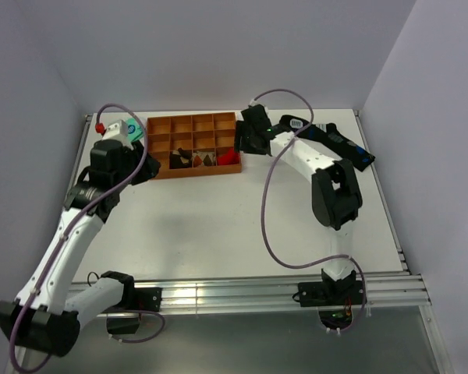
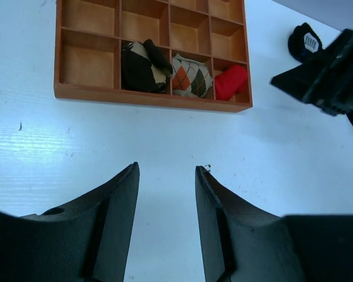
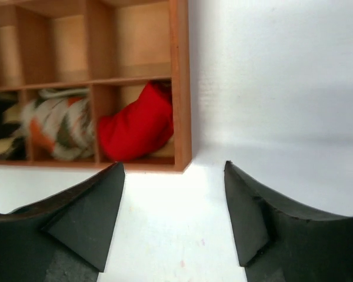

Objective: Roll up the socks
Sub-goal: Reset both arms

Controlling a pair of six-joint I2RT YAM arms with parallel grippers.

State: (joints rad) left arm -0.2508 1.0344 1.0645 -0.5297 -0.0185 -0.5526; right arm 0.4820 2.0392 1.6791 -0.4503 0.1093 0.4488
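Brown argyle socks (image 2: 142, 67) balled in tray (image 2: 147, 97); left tool (image 2: 166, 171), right tool (image 3: 173, 168) spread, empty.

From my remote desk: the white table (image 1: 218, 234) carries a wooden divided tray (image 1: 179, 175), a mint-green sock (image 1: 131, 131) and a black-and-blue sock (image 1: 357, 153).

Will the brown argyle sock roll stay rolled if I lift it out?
Probably soft and light: the brown argyle sock roll fills its compartment in the wooden tray. It might loosen.
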